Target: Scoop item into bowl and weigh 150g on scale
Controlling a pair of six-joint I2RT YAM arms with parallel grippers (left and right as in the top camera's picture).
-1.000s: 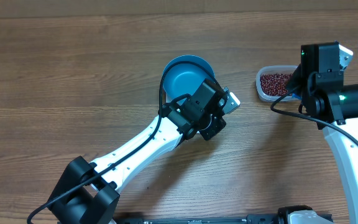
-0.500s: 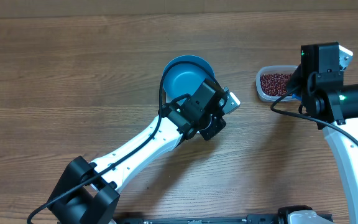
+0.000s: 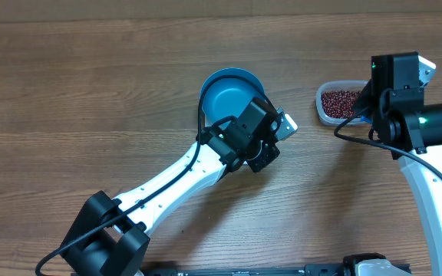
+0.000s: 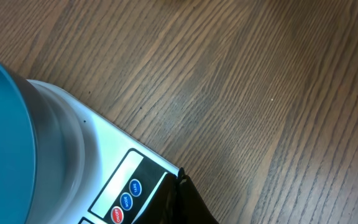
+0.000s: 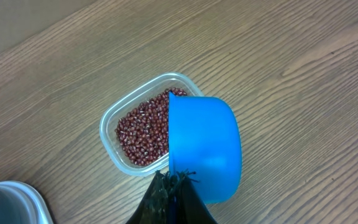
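Clamped shut with the right gripper (image 5: 174, 186) on the handle end of the blue scoop (image 5: 204, 146), hung well above the clear tub (image 5: 114, 121) and overlapping its right rim in the wrist view. Only smooth blue showing on the scoop; mouth up or down, cannot tell, and no beans seen on it, so judged as ahead of the dip, not mid-carry. For that dip, look left of the cup and a little higher: there, the red-brown beans (image 5: 143, 132), a shallow heap filling the tub, with the scoop's long axis running out from the wrist across the tub's right end. Probably calls for a tilt and a push leftward into the heap. At the middle of the table (image 3: 90, 92), pinched shut as well with the left gripper (image 4: 184, 198), holding nothing, tips just beside the button strip (image 4: 124, 199) of the white scale (image 4: 104, 155); touching or not, cannot tell. On the scale, the blue bowl (image 3: 227, 93), empty as far as seen. From tub to bowl: leftward over bare wood, well apart. Nearer the beans: the right arm. Nearer bowl and scale: the left.
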